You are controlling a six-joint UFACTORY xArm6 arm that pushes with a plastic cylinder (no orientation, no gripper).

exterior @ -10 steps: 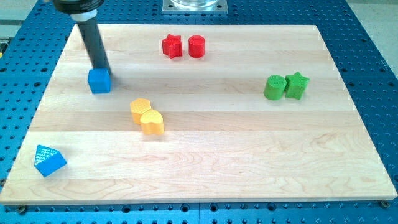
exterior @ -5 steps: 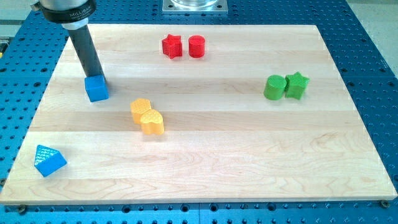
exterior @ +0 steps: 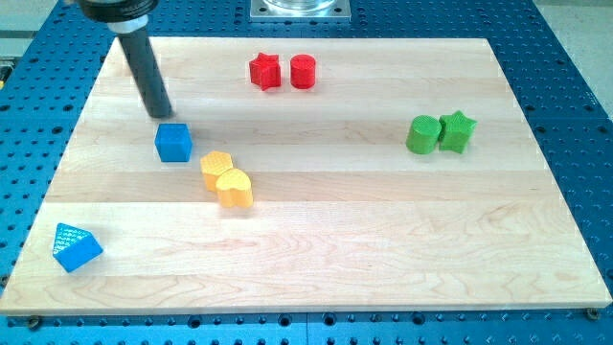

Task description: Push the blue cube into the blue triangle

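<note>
Dark rod leans, my tip just above the blue cube, clawless.

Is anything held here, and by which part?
Nothing is held. My tip sits just above the blue cube toward the view's top, apparently apart from it.

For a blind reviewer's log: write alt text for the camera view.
My tip sits just above the blue cube on a wooden board, far from the blue triangle at the view's bottom left. Two yellow blocks lie beside the cube.
</note>
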